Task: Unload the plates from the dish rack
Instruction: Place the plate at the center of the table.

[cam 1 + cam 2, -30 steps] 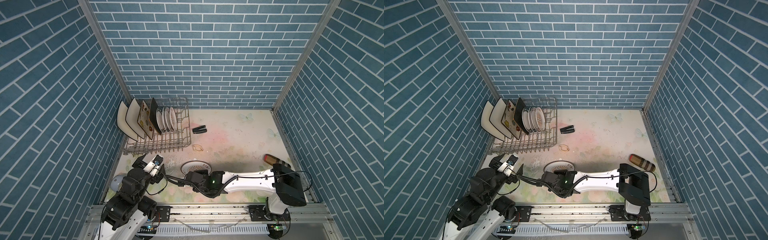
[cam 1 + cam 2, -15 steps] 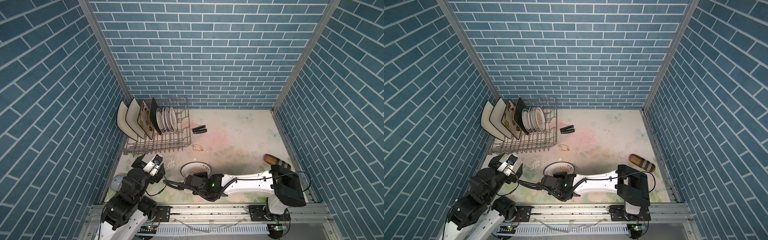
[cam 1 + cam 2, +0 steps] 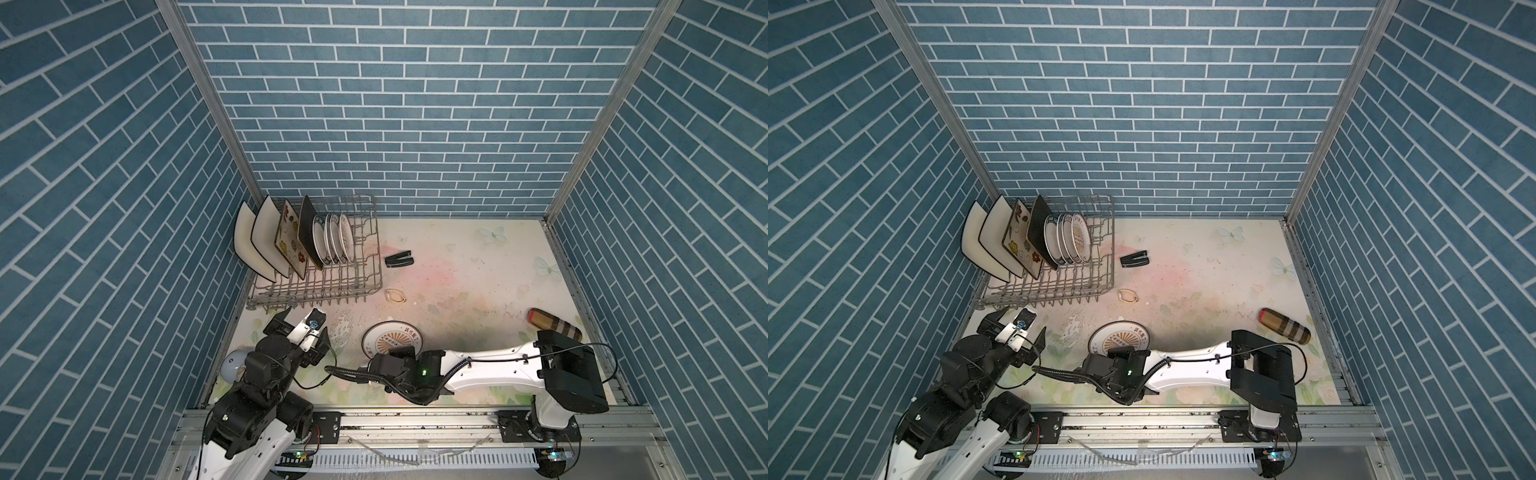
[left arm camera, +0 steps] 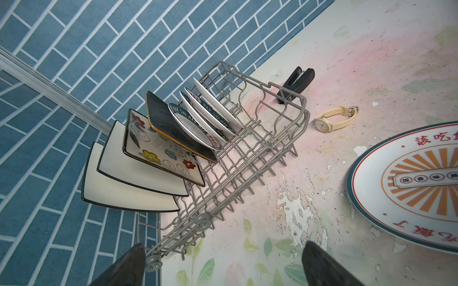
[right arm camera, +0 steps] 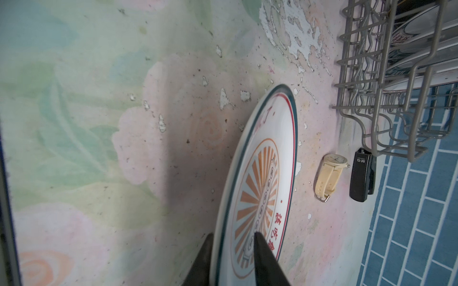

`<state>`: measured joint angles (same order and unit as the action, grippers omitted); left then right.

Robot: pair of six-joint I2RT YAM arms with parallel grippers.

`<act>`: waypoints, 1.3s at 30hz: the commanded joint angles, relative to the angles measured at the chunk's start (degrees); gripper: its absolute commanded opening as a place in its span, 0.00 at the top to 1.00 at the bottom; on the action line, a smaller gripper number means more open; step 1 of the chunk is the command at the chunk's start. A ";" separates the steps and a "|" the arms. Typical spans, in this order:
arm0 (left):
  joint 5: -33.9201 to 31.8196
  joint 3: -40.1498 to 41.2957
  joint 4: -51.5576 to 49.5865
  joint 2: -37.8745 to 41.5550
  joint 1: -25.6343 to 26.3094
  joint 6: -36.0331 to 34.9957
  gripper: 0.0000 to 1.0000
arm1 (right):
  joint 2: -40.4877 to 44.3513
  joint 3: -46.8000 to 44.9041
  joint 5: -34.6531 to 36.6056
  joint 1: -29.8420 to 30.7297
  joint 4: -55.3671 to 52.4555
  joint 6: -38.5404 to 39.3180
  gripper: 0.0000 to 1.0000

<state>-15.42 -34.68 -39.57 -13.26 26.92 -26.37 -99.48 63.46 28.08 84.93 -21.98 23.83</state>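
Your right hand (image 5: 233,257) has just loosened, fingers (image 5: 265,267) apart either side of the round white teal-rimmed plate (image 5: 262,188) still tilted over the flowered bench (image 5: 99,123): that one is not yet delivered. Your left hand (image 4: 223,267) hangs wide open, empty. The other plates (image 3: 332,239) stand in the grey wire dish rack (image 3: 316,293).

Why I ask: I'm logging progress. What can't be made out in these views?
- Right hand: in the right wrist view its fingers flank the plate's rim; gripping or loose, unclear. Both top views: its own arm covers it.
- Round plates in the dish rack: they overlap in both top views, so the count is unsure.
- Pale round thing: mostly behind the left arm in a top view.
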 commanded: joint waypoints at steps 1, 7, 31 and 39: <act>-0.31 0.22 0.18 -0.49 0.32 0.35 0.01 | -0.52 -1.72 0.23 0.46 -0.89 -0.89 0.68; -0.09 0.22 -0.07 -0.84 0.28 0.29 0.00 | -1.13 -1.84 0.18 0.50 -1.12 -1.25 0.64; 0.11 -0.03 -0.36 -0.09 0.30 0.51 0.01 | -3.04 -1.41 0.01 0.50 -3.00 -4.41 0.54; 0.55 -0.12 -0.38 -0.03 0.24 0.48 0.01 | -3.03 -1.72 -0.11 0.50 -3.16 -5.13 0.54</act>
<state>-15.33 -34.68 -39.59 -13.74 26.92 -26.37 -102.39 62.94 27.86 85.12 -24.03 20.78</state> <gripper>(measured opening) 0.994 0.463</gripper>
